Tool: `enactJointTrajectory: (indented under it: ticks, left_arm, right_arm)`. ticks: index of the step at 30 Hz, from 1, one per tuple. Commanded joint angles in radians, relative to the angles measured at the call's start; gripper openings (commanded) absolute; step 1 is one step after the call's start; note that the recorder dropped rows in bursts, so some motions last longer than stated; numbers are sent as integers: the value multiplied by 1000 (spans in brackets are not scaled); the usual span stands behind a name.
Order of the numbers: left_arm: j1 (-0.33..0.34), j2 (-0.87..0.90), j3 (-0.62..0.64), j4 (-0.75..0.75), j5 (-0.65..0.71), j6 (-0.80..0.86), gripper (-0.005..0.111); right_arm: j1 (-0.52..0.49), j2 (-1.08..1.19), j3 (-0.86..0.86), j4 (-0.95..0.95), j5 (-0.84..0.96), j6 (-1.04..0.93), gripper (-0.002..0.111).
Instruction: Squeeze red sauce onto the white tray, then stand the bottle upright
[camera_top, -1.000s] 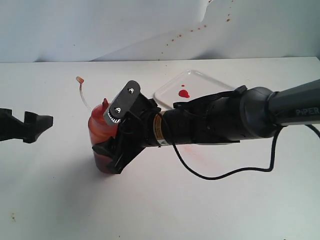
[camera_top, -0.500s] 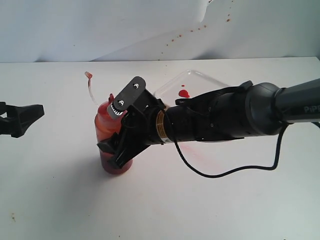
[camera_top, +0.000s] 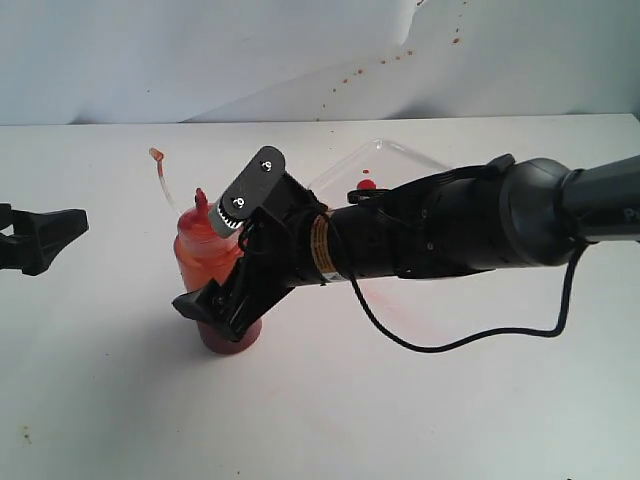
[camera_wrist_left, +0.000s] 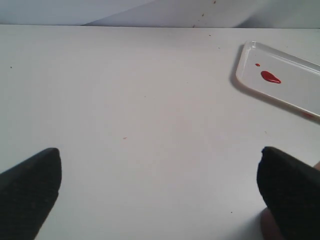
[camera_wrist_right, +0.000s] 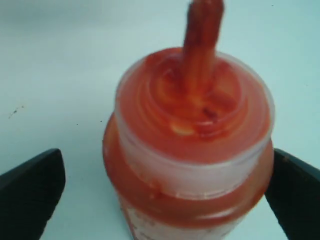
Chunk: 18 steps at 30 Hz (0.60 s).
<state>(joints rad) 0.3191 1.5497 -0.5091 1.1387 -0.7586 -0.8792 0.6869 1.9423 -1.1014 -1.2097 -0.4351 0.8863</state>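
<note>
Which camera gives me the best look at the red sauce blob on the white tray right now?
Left wrist view: the red sauce lies unobstructed on the white tray, a blob plus a small drop. The exterior view shows it only partly, behind the right arm. The right wrist view shows only the bottle, no tray.

Robot test lab: bare white tabletop (camera_top: 400, 420), spattered white backdrop sheet (camera_top: 150, 60).
</note>
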Motion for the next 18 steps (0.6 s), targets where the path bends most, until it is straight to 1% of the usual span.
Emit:
enactJointTrajectory:
  ticks: [1,5,7,9,11,14,17,18]
  left_arm:
    - [2,-8,6,-9,-17,2,99]
    - [2,-8,6,-5,-30,2,99]
    - [2,-8,6,-5,-30,2,99]
    - [2,-8,6,-5,-30,2,99]
    - [2,-8,6,-5,-54,-3,99]
    - [2,-8,6,-5,-123,-3,99]
    - [2,-8,6,1,-158,-3,99]
    - [2,-8,6,1,-158,-3,99]
  right_arm:
    - [2,-71,-1,-182,-5,162,100]
    - [2,-143,-1,-413,-5,373,99]
    - [2,-187,-1,-535,-5,518,99]
    - [2,-231,10,-535,-5,560,97]
    - [2,-274,26,-535,-10,558,93]
    - [2,-336,43,-535,4,558,83]
    - [2,-403,60,-535,52,558,65]
    - [2,-425,70,-535,83,561,56]
